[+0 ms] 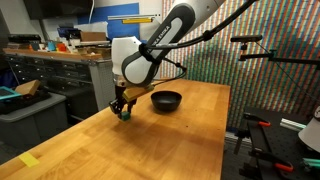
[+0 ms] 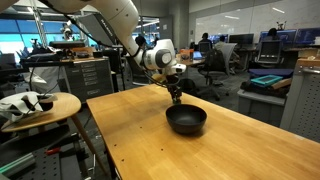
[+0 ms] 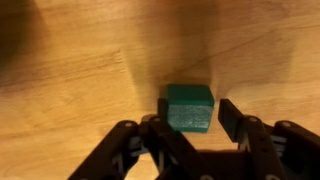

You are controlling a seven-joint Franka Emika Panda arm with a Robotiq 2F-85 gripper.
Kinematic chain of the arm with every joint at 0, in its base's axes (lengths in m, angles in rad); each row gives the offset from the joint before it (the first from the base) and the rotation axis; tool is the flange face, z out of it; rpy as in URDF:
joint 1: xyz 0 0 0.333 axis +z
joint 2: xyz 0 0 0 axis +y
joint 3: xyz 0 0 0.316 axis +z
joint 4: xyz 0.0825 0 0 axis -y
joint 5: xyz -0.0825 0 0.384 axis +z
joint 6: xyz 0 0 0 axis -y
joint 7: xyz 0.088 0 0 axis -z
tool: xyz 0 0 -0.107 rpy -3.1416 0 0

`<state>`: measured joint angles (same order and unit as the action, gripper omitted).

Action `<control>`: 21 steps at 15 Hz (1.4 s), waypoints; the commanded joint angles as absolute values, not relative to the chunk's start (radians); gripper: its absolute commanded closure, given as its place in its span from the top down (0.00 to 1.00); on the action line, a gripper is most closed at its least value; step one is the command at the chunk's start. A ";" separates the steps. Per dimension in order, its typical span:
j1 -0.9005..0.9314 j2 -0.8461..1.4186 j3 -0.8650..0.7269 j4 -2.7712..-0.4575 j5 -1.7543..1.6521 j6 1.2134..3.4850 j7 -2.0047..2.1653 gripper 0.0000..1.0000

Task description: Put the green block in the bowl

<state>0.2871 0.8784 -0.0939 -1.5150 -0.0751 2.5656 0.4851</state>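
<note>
The green block (image 3: 189, 107) is a small dark green cube on the wooden table, seen close in the wrist view. My gripper (image 3: 192, 122) is open with one finger on each side of the block. The left finger is at the block's side; a narrow gap shows at the right finger. In an exterior view the gripper (image 1: 122, 110) is low over the table with the block (image 1: 127, 114) at its tips, left of the black bowl (image 1: 166, 100). In an exterior view the gripper (image 2: 176, 97) is just behind the bowl (image 2: 186, 120). The bowl is empty.
The wooden table (image 1: 150, 140) carries a flat yellow tape patch (image 1: 28, 160) near its front corner. A round side table with clutter (image 2: 40, 104) stands beside it. Cabinets and workbenches (image 1: 50, 70) stand beyond the table's edge.
</note>
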 commanded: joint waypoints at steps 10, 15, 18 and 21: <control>0.270 0.849 -0.099 -1.474 -0.078 2.498 0.417 0.21; 0.236 0.753 -0.094 -1.559 -0.070 2.507 0.396 0.21; 0.217 0.678 -0.093 -1.629 -0.068 2.521 0.391 0.21; 0.205 0.585 -0.102 -1.730 -0.077 2.535 0.399 0.21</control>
